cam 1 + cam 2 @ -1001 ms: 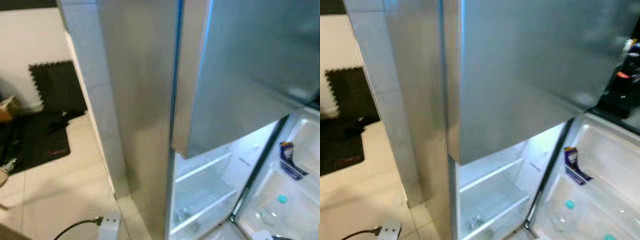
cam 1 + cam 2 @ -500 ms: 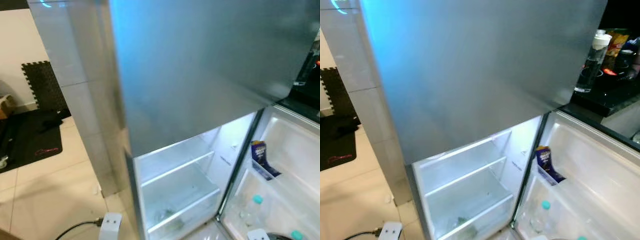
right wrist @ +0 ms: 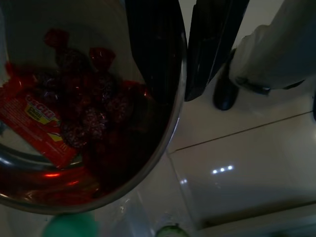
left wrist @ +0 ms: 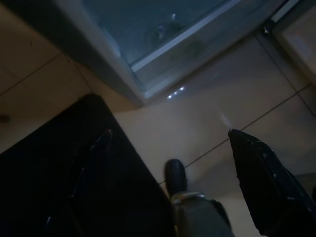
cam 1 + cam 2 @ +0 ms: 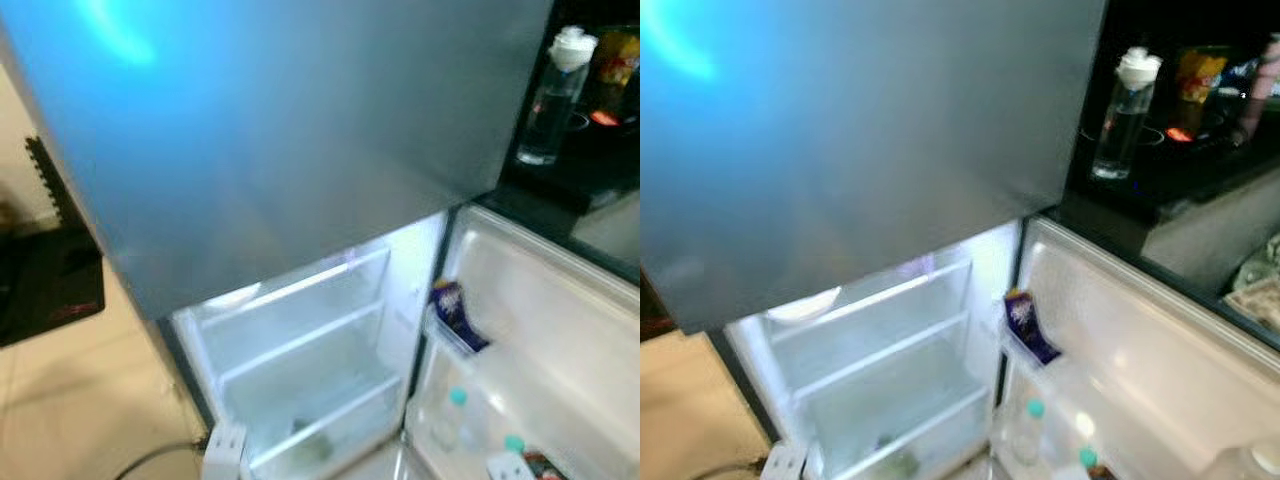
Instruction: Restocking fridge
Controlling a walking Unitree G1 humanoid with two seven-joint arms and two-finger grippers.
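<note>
Fridge (image 5: 300,340) lit, lower door open, shelves nearly bare. Right tool (image 3: 185,54) pinched bowl (image 3: 170,123) rim; left tool (image 4: 173,163) spread wide.

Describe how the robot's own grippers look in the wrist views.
Left gripper: two long, glossy black fingers tapering to points. Right gripper: two long, flat black fingers with a faintly ribbed surface.
</note>
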